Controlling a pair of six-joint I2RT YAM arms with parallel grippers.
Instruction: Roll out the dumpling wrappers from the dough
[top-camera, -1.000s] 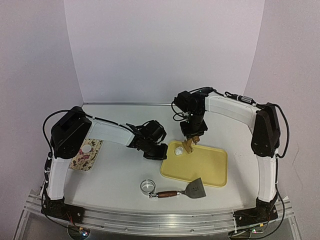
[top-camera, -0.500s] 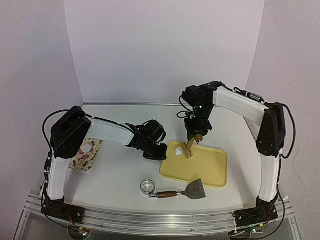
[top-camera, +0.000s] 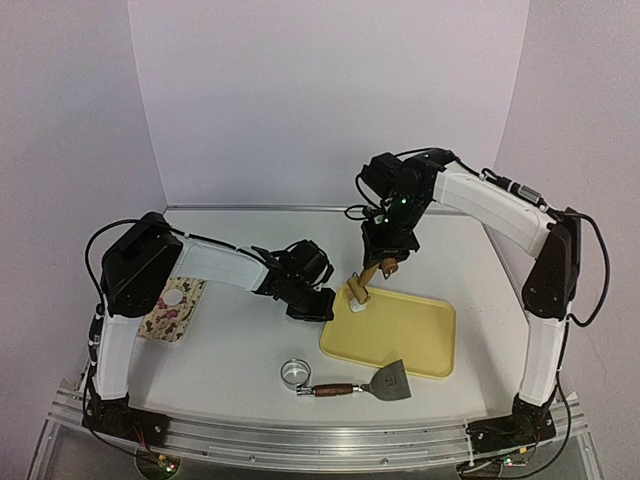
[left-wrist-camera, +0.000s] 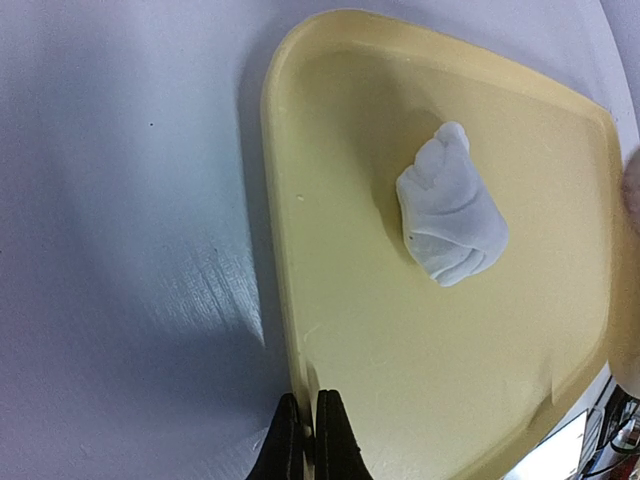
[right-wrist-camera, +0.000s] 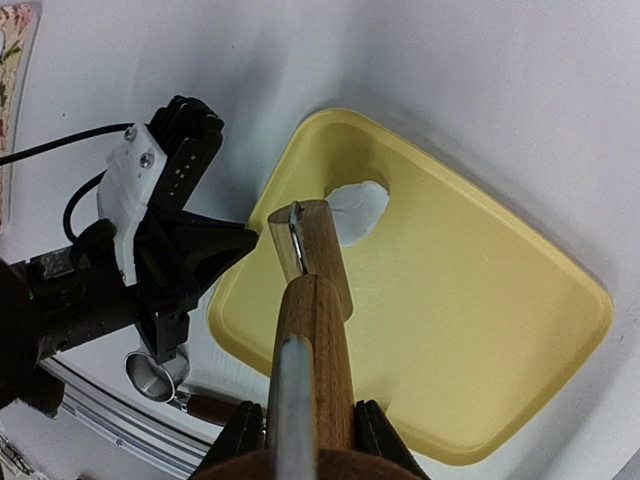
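Rolling is at an early stage. The dough lump (left-wrist-camera: 452, 208) lies in the far left corner of the yellow tray (left-wrist-camera: 400, 380) as a thick, creased mass, not yet flattened. One finished dumpling wrapper (top-camera: 173, 297), a small white disc, rests on the patterned mat (top-camera: 165, 322) at the left of the tabletop (top-camera: 240, 340), well apart from the tray. The right gripper (right-wrist-camera: 312, 440) is clenched on the handle of the wooden rolling pin (right-wrist-camera: 312, 300), which points steeply down toward the lump; contact between its tip and the dough cannot be confirmed. The left gripper (left-wrist-camera: 308, 445) is pinched on the tray's near left rim, apparently to steady it. Flattening the lump and cutting discs are left to do. The ring cutter (top-camera: 294, 373) and a wooden-handled scraper (top-camera: 388, 380) lie just in front of the tray, outside the rolling area. The raised tray rim beside the lump and the left gripper close by limit the pin's stroke.
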